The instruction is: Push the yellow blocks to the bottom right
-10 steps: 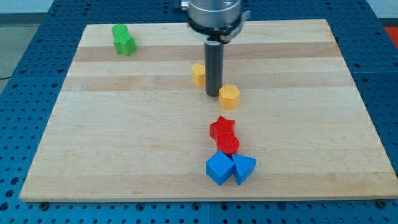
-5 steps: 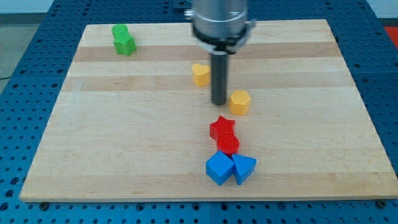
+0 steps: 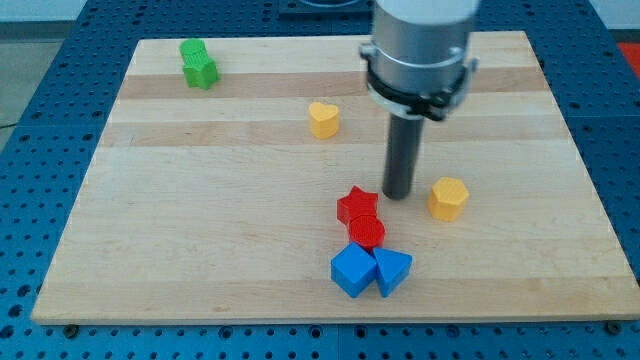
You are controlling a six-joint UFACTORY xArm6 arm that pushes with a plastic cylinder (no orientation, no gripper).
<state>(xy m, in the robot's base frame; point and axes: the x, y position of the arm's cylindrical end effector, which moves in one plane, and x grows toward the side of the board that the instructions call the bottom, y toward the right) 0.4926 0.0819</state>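
A yellow hexagonal block (image 3: pixel 448 198) lies right of the board's middle. A yellow heart block (image 3: pixel 323 119) lies above the middle. My tip (image 3: pixel 398 195) rests on the board between the red star (image 3: pixel 358 206) and the yellow hexagon, a short gap left of the hexagon and not touching it. The heart is well up and left of my tip.
A red round block (image 3: pixel 367 233) sits just below the red star. A blue cube (image 3: pixel 352 269) and a blue wedge-like block (image 3: pixel 391 270) lie below them near the bottom edge. Two green blocks (image 3: pixel 198 64) sit at the top left of the wooden board (image 3: pixel 200 220).
My tip has moved down and to the right, pushing the yellow hexagon the same way. The yellow heart, hidden partly before, now shows fully and has not moved.
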